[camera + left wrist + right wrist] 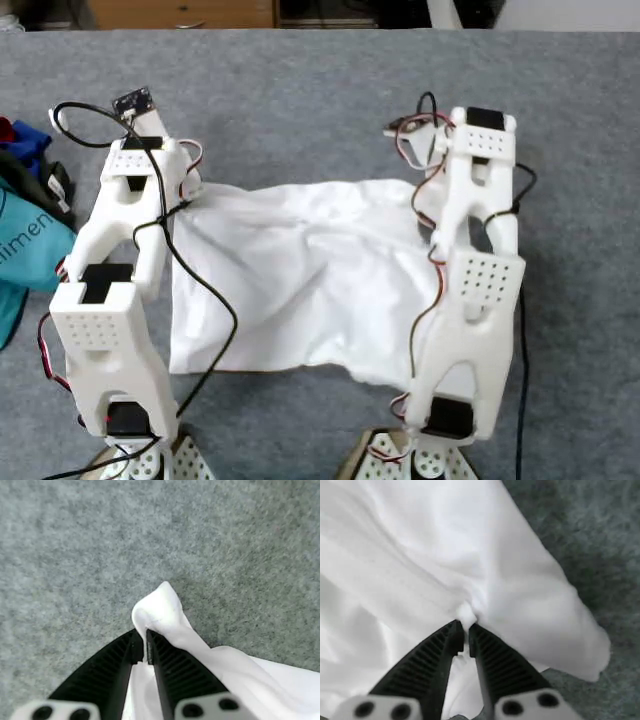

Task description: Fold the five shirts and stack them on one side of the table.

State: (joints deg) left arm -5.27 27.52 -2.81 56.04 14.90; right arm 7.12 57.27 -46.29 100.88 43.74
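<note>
A white shirt lies spread and rumpled on the grey carpeted table between the two arms. My left gripper is shut on a corner of the white shirt, at the shirt's far left corner in the high view. My right gripper is shut on a pinch of the white shirt near its far right edge, under the right arm. Both sets of black fingers hold cloth between them.
A pile of other shirts, teal, dark and blue, lies at the table's left edge. Grey carpet stretches behind the shirt and to the right. Arm cables trail over the shirt's left side.
</note>
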